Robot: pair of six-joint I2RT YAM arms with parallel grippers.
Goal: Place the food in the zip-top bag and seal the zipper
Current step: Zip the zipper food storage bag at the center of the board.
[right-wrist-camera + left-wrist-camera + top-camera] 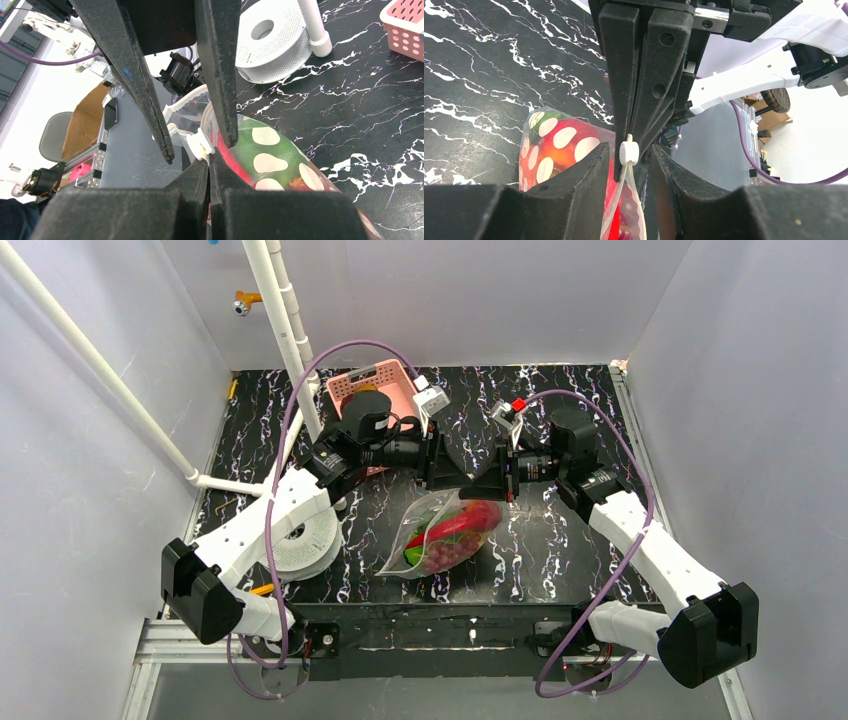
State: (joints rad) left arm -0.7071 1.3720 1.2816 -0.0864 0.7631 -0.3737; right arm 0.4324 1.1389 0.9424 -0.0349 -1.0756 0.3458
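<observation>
Two grippers meet at the mouth of the bag (425,540). It lies in the middle of the table (560,560) with the food (462,525) inside. The right gripper (209,167) pinches the bag's edge tight. The left gripper (630,150) has a gap between its fingers (589,170), one on each side of the white slider (198,143). Sealing looks like the step now. Next, it should squeeze the slider and pull it along the zipper (616,200).

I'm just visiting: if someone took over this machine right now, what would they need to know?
Left gripper open, jaws either side of the zipper, not clamped.
Right gripper shut on the zipper beside its white tab.
Zip-top bag lies mid-table, food inside.
Done: some food is bagged.
Left: close the zipper along the mouth; how much is sealed, I cannot tell.
</observation>
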